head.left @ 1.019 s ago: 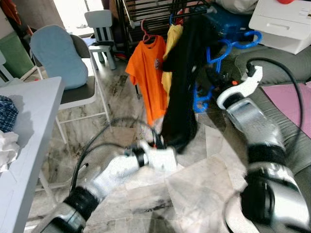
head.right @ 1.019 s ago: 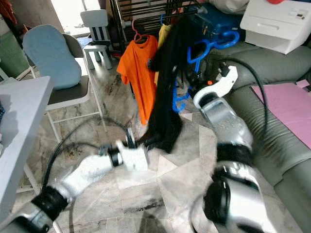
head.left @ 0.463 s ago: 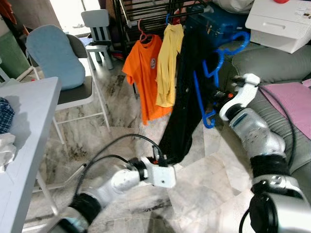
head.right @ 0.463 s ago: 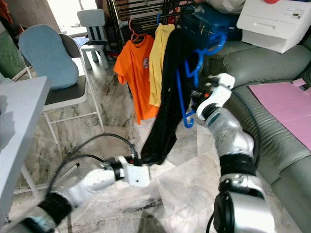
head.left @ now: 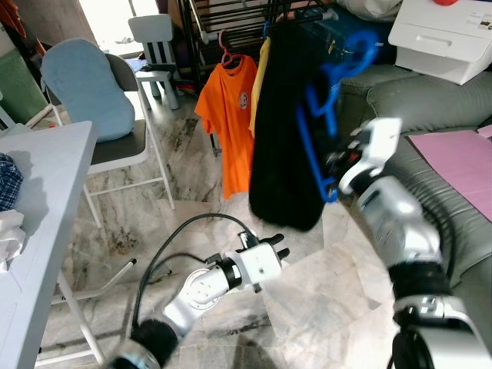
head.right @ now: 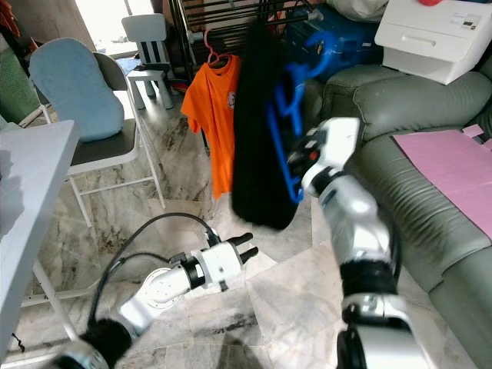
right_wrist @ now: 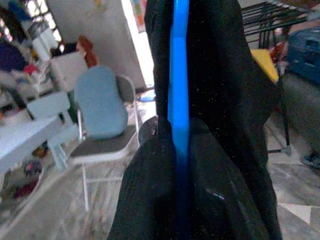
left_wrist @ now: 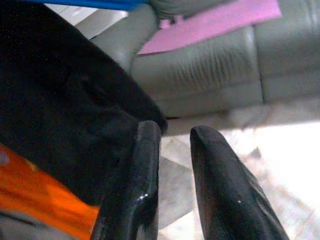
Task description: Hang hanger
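Right claw (right_wrist: 180, 150) is clamped on the blue hanger (head.left: 319, 115), holding it raised with the black garment (head.left: 284, 131) draped on it. The garment hangs in front of the claw, between it and the drying rack (head.left: 231, 15). Left claw (head.left: 275, 252) sits low, below the garment hem, fingers (left_wrist: 145, 175) slightly apart and gripping nothing. It held the hem half a second ago, so it has just let go and the cloth now swings free. The garment has bunched up and lifted, and now covers the yellow shirt seen earlier beside the orange shirt (head.left: 231, 115). The hanger hook sits higher and closer to the rack than before. Judged: hook not yet on the rail, final reach remains.
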You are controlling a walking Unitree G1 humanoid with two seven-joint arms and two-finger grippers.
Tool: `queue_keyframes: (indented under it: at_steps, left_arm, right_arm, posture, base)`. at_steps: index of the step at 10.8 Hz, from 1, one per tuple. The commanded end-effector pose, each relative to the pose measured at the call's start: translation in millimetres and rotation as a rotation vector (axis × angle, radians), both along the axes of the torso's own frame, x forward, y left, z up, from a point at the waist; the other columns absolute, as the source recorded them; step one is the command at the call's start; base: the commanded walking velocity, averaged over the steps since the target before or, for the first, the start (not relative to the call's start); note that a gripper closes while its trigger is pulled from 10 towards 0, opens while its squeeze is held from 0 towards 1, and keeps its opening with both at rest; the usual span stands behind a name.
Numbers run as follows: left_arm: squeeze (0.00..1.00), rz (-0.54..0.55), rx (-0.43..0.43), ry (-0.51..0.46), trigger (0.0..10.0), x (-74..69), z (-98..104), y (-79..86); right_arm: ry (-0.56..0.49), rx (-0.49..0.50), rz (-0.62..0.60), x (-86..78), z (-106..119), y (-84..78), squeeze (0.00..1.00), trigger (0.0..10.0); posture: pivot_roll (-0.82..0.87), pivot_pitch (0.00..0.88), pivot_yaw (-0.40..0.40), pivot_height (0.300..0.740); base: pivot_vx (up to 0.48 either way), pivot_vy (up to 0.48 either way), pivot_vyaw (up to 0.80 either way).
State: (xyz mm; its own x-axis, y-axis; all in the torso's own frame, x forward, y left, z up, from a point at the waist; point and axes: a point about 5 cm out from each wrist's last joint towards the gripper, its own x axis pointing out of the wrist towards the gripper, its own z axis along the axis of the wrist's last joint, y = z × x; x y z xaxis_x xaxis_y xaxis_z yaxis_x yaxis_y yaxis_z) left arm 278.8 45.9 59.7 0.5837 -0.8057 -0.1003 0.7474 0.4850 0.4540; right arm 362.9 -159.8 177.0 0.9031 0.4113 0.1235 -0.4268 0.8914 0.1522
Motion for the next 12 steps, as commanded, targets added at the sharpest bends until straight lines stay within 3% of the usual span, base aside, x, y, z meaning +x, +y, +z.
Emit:
queue_keyframes:
  at_steps: [1, 2, 3, 5, 8, 9, 12]
  left_arm:
    - [1.0, 0.041, -0.024, 0.053, 10.0, -0.1, -5.2, 9.5]
    - [1.0, 0.052, -0.061, 0.066, 10.0, -1.4, -3.8, 10.0]
    - [1.0, 0.086, -0.098, 0.051, 10.0, -0.9, 1.6, 18.2]
    - [1.0, 0.156, -0.124, -0.004, 10.0, 5.1, 12.6, 38.7]
    - [1.0, 0.362, -0.206, -0.152, 10.0, 33.2, 49.0, 64.5]
    - [1.0, 0.415, -0.222, -0.222, 10.0, 41.2, 61.8, 65.9]
    - [1.0, 0.473, -0.266, -0.277, 10.0, 50.1, 76.3, 60.1]
  right_arm:
    - [-0.089, -0.019, 0.023, -1.7, 15.0, 6.5, 0.0, 10.0]
    - [-0.091, -0.031, 0.028, -3.5, 12.8, 7.5, 0.0, 10.0]
    - [-0.112, -0.139, 0.032, -8.8, 5.4, 7.5, 0.0, 10.0]
    - [-0.112, -0.2, 0.076, -20.2, -6.1, 2.3, 0.0, 10.0]
    - [-0.119, -0.226, 0.217, -40.8, -14.7, 3.1, 0.0, 10.0]
    - [-0.124, -0.217, 0.263, -43.8, -12.8, 7.2, 0.0, 10.0]
    - [-0.119, -0.204, 0.372, -52.0, -10.4, 13.4, 0.0, 10.0]
  posture:
    - [-0.12, 0.0, 0.062, 0.74]
    - [-0.12, 0.0, 0.062, 0.74]
    - [-0.13, 0.0, 0.062, 0.74]
    - [-0.12, 0.0, 0.055, 0.74]
    - [-0.12, 0.0, 0.057, 0.74]
    - [-0.13, 0.0, 0.06, 0.74]
    - [-0.13, 0.0, 0.058, 0.74]
  base:
    - [0.0, 0.0, 0.0]
    - [0.0, 0.0, 0.0]
    - [0.0, 0.0, 0.0]
    - [0.0, 0.0, 0.0]
    - [0.0, 0.0, 0.0]
    - [0.0, 0.0, 0.0]
    - [0.0, 0.0, 0.0]
